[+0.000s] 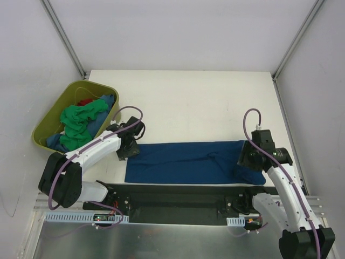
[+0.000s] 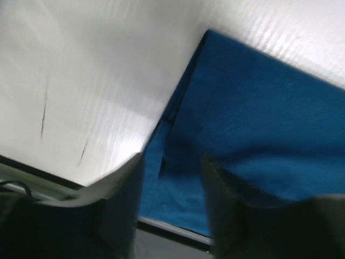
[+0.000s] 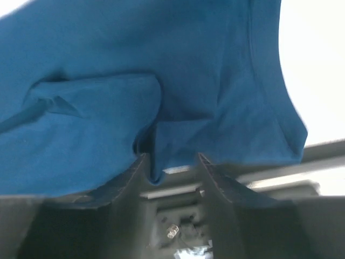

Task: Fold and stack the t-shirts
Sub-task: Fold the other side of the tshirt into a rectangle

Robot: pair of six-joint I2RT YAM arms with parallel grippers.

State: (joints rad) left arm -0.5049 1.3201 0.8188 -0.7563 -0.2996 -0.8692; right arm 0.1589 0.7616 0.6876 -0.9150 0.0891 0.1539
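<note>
A blue t-shirt lies folded into a long strip across the near part of the white table. My left gripper is at its left end. In the left wrist view the gripper has its jaws apart over the shirt's corner. My right gripper is at the shirt's bunched right end. In the right wrist view the gripper has its jaws apart, with a fold of the shirt hanging between them. A bright green shirt, a red one and a blue one lie crumpled in the tub.
The olive-green tub stands at the table's left edge, just behind the left arm. A black rail with the arm bases runs along the near edge, close to the shirt's front edge. White walls enclose the table.
</note>
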